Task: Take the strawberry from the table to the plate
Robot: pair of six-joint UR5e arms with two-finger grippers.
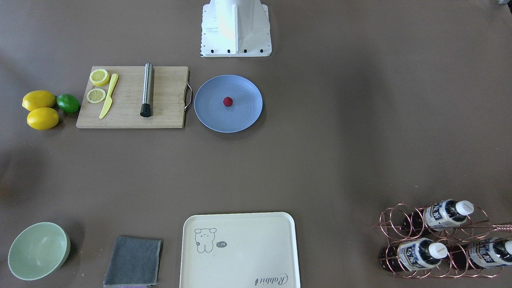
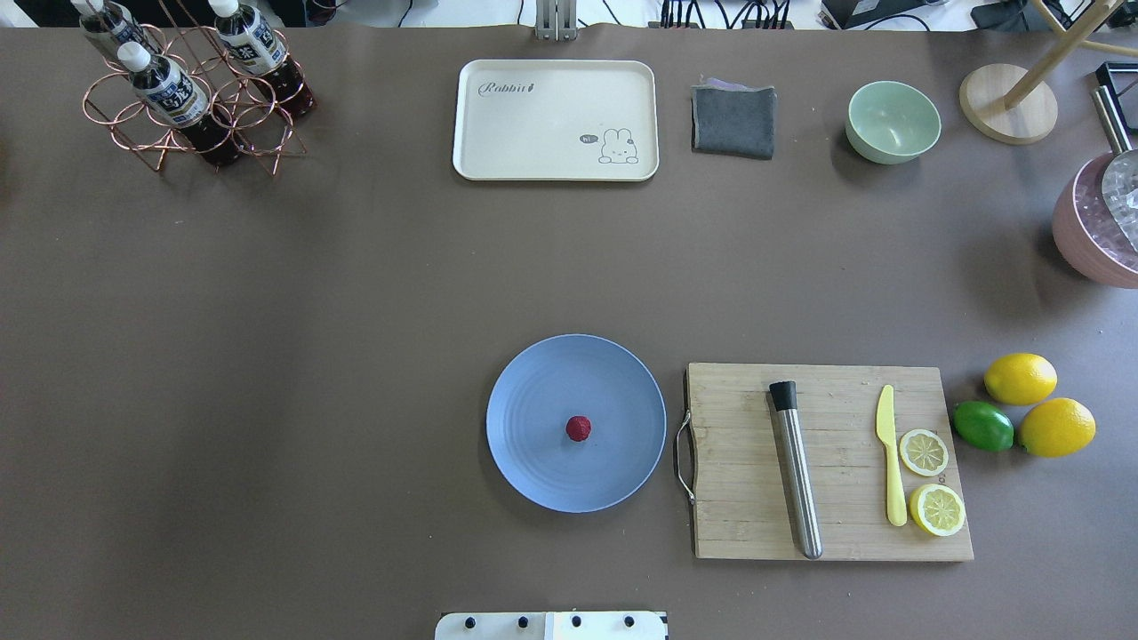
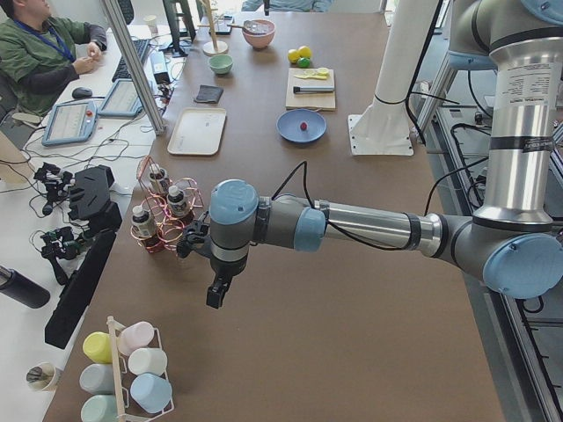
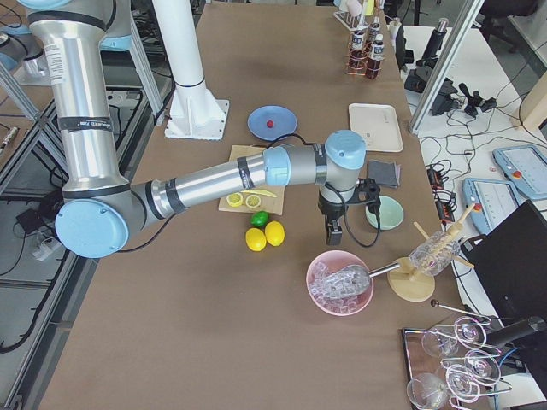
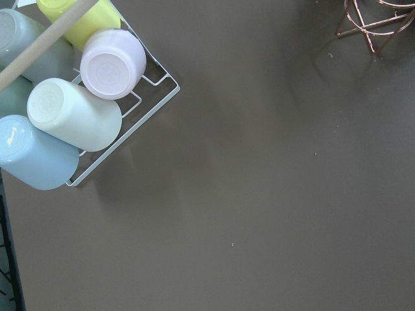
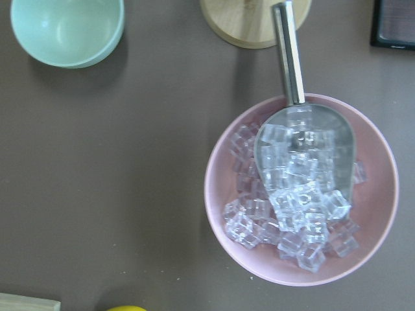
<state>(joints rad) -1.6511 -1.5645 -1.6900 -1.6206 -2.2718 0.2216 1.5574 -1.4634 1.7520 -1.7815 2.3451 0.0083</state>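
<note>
The small dark-red strawberry (image 1: pixel 227 101) (image 2: pixel 578 428) lies near the middle of the blue-grey plate (image 1: pixel 248 116) (image 2: pixel 533 471), which rests on the brown table (image 2: pixel 356 356). No arm is over the plate. My left gripper (image 3: pixel 215 297) hangs far off at the table's left end, near the bottle rack, and shows only in the left side view, so I cannot tell if it is open or shut. My right gripper (image 4: pixel 333 235) hovers at the right end between the green bowl and the pink ice bowl. I cannot tell its state either.
Beside the plate lies a wooden cutting board (image 2: pixel 827 462) with a steel muddler, a yellow knife and lemon slices. Two lemons (image 2: pixel 1036 404) and a lime lie beyond it. A cream tray (image 2: pixel 556 120), grey cloth (image 2: pixel 733 122), green bowl (image 2: pixel 893 122), bottle rack (image 2: pixel 191 89), ice bowl (image 6: pixel 301 194) and cup rack (image 5: pixel 71 97) line the edges.
</note>
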